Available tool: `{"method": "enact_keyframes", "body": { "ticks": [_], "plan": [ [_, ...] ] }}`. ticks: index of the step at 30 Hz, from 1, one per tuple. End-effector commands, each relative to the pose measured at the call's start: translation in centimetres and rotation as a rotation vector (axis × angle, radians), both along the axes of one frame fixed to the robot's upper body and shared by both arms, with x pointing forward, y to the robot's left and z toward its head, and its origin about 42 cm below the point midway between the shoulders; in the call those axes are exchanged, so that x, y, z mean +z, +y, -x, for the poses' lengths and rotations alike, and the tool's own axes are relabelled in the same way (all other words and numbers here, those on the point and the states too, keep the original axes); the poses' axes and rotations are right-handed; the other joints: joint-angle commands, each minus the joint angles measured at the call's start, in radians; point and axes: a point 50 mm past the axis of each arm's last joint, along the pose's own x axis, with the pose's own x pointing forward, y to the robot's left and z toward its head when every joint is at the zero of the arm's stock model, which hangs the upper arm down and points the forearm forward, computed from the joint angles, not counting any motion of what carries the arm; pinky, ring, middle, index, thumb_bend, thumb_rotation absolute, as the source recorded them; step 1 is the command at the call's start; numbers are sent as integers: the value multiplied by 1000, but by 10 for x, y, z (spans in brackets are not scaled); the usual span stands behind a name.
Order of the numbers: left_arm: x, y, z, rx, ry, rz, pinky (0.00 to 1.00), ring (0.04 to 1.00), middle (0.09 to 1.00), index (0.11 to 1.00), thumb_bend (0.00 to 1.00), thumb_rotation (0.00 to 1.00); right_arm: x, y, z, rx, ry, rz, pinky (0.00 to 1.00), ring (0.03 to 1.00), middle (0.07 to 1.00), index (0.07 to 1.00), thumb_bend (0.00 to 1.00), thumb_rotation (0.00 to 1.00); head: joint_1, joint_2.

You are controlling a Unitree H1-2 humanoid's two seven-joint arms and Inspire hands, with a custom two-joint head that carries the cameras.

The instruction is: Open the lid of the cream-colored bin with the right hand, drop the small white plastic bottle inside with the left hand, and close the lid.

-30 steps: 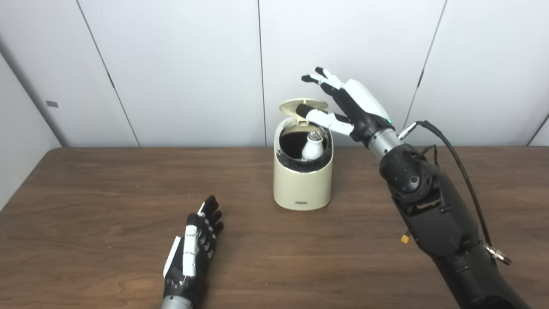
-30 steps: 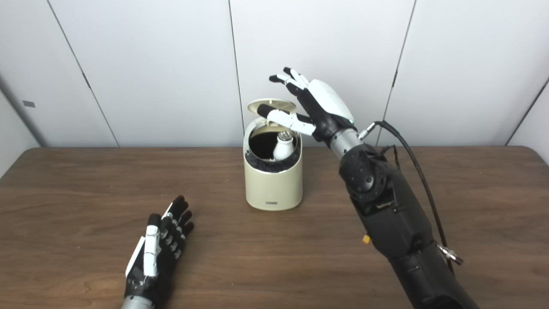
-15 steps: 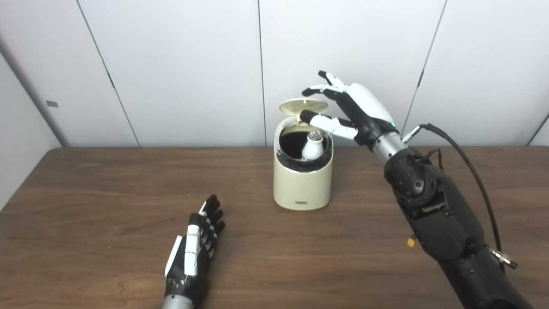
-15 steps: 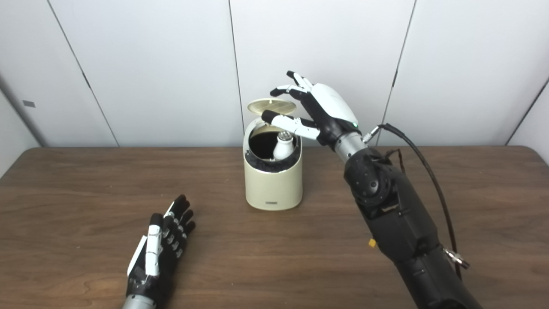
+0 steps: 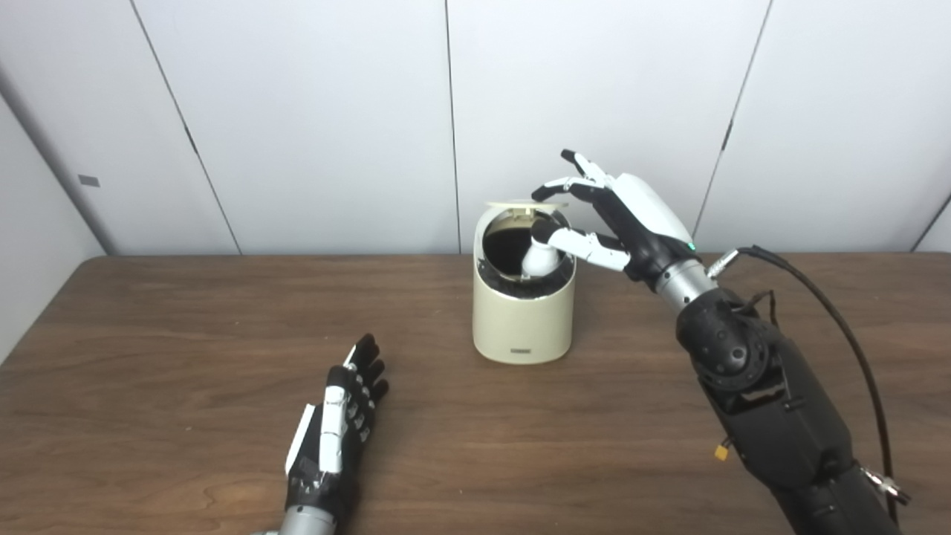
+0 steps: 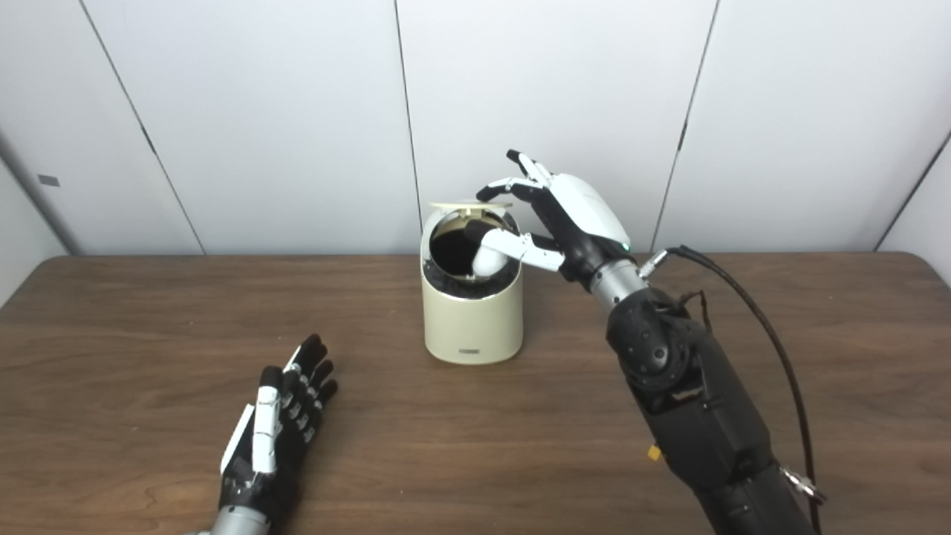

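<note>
**A:** Cream-colored bin [image 5: 524, 319] sits upright mid-worktop [image 5: 186, 334], near the back wall. Lid [image 5: 524, 203] is hinged at the rear and nearly level above the opening, not seated.

**B:** Bottle?

**A:** Small white plastic bottle [image 5: 541, 260] is inside the bin, leaning against the right inner wall, top end up. Black liner shows around the rim.

**B:** Right hand?

**A:** Right hand [image 5: 620, 215] is over the bin's right rear side, fingers spread, holding nothing. Fingertips [image 5: 548, 192] lie at the lid's right edge; contact looks likely but I can't confirm it. Thumb reaches across the opening, in front of the bottle's top.

**B:** Left?

**A:** Left hand [image 6: 273, 423] is held above the worktop, front left, well apart from the bin. Fingers straight and slightly parted, empty.

**B:** Anything else on the surface?

**A:** Black cable [image 5: 825, 297] loops from the right wrist down along the forearm. Worktop is dark wood grain; white panels behind.
</note>
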Motion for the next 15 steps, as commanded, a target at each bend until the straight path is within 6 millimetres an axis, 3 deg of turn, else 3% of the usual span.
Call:
{"method": "enact_keyframes", "body": {
  "ticks": [1,15],
  "plan": [
    [-13,2,5,11,67,-7,1000,1000,1000,1000,689,999,21,1,4,26,-74,8,1000,1000,1000,737,692,1000,2,4],
    [-14,1,4,1,70,-12,1000,1000,1000,1000,665,985,4,3,21,52,-36,100,1000,1000,1000,747,660,1000,5,8]
  ]
}}
